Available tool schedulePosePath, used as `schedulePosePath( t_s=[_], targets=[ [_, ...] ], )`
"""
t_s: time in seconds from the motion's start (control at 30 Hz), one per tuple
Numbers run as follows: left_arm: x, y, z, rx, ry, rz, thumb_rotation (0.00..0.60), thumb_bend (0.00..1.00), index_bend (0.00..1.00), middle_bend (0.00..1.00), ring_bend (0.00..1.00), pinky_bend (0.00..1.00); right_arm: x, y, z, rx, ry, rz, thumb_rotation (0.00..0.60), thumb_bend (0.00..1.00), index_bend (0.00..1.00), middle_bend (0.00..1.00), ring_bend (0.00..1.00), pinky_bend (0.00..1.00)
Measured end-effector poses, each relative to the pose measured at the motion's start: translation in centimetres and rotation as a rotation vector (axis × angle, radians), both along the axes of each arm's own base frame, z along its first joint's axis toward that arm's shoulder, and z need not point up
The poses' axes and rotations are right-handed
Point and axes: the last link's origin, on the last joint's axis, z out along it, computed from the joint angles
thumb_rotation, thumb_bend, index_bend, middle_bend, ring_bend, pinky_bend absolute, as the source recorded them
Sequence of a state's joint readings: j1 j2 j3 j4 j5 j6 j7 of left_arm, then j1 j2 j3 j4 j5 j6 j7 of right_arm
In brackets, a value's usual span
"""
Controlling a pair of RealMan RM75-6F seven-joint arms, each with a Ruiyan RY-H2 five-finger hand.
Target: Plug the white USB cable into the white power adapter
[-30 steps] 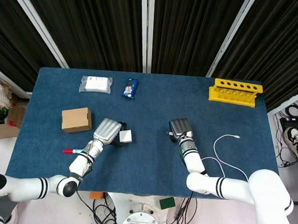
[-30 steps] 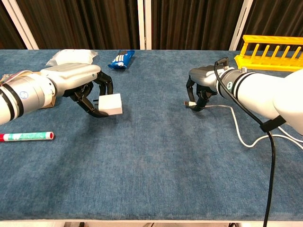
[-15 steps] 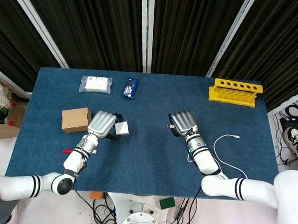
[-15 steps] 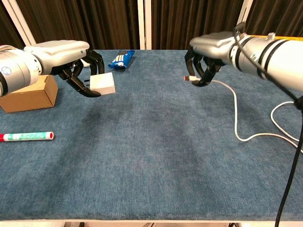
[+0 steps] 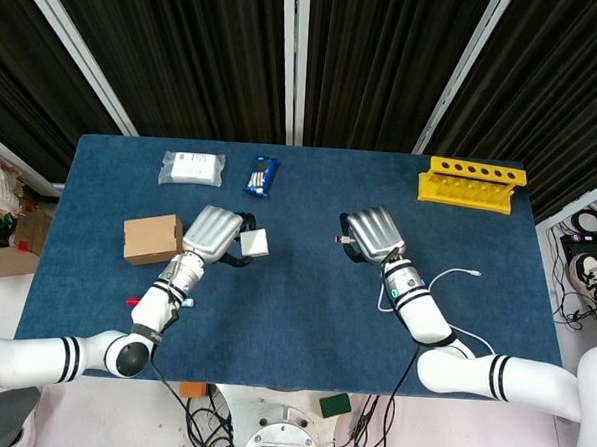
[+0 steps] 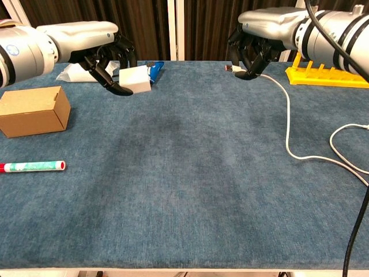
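Where the blue table (image 6: 190,190) lies nearest me, a red-and-green marker (image 6: 31,167) rests flat by its left edge. Next back on the left, a cardboard box (image 6: 31,111) sits on the cloth. To the right, the slack of the white cable (image 6: 288,124) trails down from my right hand and loops over the cloth toward the right edge, its far end lying loose on the table (image 5: 473,273).

Mid-table, both hands are lifted off the surface and well apart from each other. My left hand (image 6: 92,40) holds the white adapter (image 6: 135,79) between its curled dark fingertips (image 6: 118,88), the block tilted, with one face turned toward the right side. My right hand (image 6: 262,34) pinches the cable's plug (image 6: 230,67), its tip pointing left toward the adapter. Plug and adapter are not joined.

Farther back on the left, a blue snack wrapper (image 5: 262,176) lies just behind the adapter in the chest view, and a clear bag with a white pack (image 5: 192,168) lies beside it. At the far right stands a yellow rack (image 5: 473,184).
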State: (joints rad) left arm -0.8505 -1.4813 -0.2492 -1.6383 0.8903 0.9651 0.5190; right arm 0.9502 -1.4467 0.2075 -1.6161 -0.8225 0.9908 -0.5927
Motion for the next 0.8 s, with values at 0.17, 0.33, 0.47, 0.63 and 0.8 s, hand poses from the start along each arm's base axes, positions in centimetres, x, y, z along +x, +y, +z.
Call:
schedulePosePath(
  t_s=[0.17,0.33,0.47,0.63,0.8],
  targets=[
    [0.5,0.2,0.1,-0.010,-0.010,0.002,0.505,0.18,0.61,0.59,0.73,1.00,0.6,0.0,0.3,0.008,-0.016,0.004,0.600,0.62,0.77,0.64,0.71,1.00],
    [1.2,0.5,0.0,-0.008,-0.006,-0.015,0.511,0.18,0.61,0.59,0.73,1.00,1.3,-0.1,0.1,0.055,-0.011,0.005,0.600,0.63,0.77,0.65,0.71,1.00],
    [1.7,0.7,0.0,0.010,0.027,-0.042,0.504,0.18,0.61,0.59,0.73,1.00,2.5,-0.4,-0.5,0.115,0.007,0.007,0.600,0.63,0.77,0.65,0.71,1.00],
    [2.2,0.8,-0.1,0.035,0.073,-0.072,0.507,0.18,0.61,0.59,0.73,1.00,4.2,-0.8,-1.2,0.164,0.012,-0.004,0.600,0.63,0.77,0.66,0.71,1.00],
    [2.7,0.7,-0.2,0.046,0.096,-0.095,0.507,0.18,0.61,0.59,0.73,1.00,6.2,-1.4,-1.9,0.179,0.017,-0.002,0.600,0.63,0.77,0.66,0.71,1.00]
  ],
)
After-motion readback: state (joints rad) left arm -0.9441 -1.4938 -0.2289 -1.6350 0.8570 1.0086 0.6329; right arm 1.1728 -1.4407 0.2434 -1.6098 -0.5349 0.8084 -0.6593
